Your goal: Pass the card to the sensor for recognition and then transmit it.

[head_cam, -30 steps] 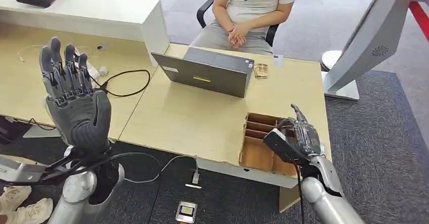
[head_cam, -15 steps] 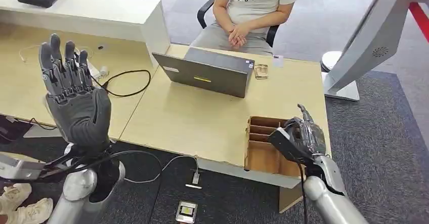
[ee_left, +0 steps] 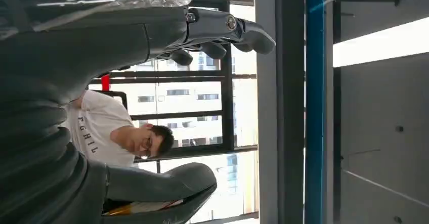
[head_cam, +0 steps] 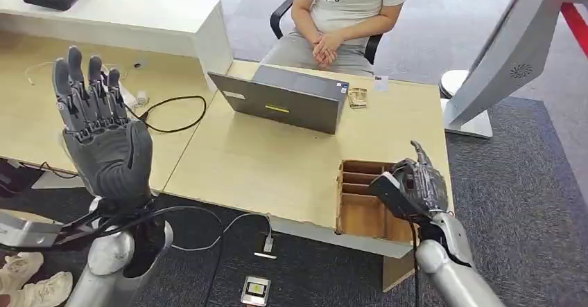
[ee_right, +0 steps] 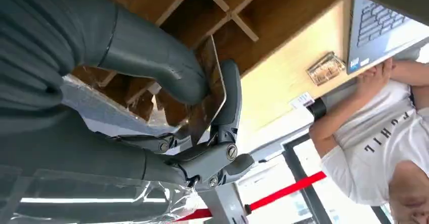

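While your head view shows the right hand hovering over the slotted wooden box at the table's near right corner, your left hand is raised clear of the work, upright, fingers straight and holding nothing, probably to stay out of the way. From the left wrist you see those fingers straight against the windows, with the seated person beyond. From the right wrist, the card sits pinched between thumb and finger just above the box's slots, likely freshly lifted so you can carry it to the sensor.
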You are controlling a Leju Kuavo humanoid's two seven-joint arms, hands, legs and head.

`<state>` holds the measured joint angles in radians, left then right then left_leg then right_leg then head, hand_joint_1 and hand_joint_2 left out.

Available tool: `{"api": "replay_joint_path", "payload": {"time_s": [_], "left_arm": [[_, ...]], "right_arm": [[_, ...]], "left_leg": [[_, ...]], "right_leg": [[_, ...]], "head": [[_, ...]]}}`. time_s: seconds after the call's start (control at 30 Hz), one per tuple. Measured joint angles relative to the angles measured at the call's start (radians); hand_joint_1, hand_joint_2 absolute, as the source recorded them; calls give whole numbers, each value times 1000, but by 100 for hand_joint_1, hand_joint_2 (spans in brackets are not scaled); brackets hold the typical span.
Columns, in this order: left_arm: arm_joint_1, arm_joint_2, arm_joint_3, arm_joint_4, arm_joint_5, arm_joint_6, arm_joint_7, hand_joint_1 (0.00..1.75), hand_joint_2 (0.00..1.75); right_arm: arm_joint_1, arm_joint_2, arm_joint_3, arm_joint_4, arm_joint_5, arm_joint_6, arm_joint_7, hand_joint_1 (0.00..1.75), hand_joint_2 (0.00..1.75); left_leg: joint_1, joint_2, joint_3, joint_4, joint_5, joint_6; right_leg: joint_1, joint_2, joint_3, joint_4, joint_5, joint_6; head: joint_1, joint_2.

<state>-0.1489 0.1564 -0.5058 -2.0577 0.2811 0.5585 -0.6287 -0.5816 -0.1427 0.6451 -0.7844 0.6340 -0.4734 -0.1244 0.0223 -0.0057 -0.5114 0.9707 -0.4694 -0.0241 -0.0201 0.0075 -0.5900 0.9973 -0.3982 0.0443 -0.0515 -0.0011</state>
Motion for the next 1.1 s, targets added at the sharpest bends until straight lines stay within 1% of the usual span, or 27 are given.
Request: {"api": "replay_joint_path", "payload": {"time_s": [0.23, 0.53, 0.7, 0.83, 1.1], "left_arm": [[0, 0, -2, 0, 0, -3, -3, 0, 175], [0, 0, -3, 0, 7, -8, -10, 0, 175], [0, 0, -4, 0, 9, -8, -12, 0, 175], [0, 2, -5, 0, 13, -8, -11, 0, 175], [-6, 3, -13, 1, 20, -8, -12, 0, 175]], "right_arm": [[32, -15, -17, -136, 22, -37, 29, 175, 175], [67, -30, -26, -330, 56, -53, 53, 175, 175], [73, -39, -26, -409, 60, -62, 63, 175, 175], [72, -44, -26, -452, 60, -63, 66, 175, 175], [48, -45, -26, -469, 45, -58, 58, 175, 175]], "left_leg": [[0, 0, 0, 0, 0, 0], [0, 0, 0, 0, 0, 0], [0, 0, 0, 0, 0, 0], [0, 0, -1, 0, 0, 0], [0, 0, -1, 0, 0, 0]], "right_leg": [[0, 0, -1, 0, 0, 0], [0, 0, -1, 0, 0, 0], [0, 0, -1, 0, 0, 0], [0, 0, -1, 0, 0, 0], [0, 0, -1, 0, 0, 0]], "head": [[0, 0], [0, 0], [0, 0], [0, 0], [0, 0]]}}
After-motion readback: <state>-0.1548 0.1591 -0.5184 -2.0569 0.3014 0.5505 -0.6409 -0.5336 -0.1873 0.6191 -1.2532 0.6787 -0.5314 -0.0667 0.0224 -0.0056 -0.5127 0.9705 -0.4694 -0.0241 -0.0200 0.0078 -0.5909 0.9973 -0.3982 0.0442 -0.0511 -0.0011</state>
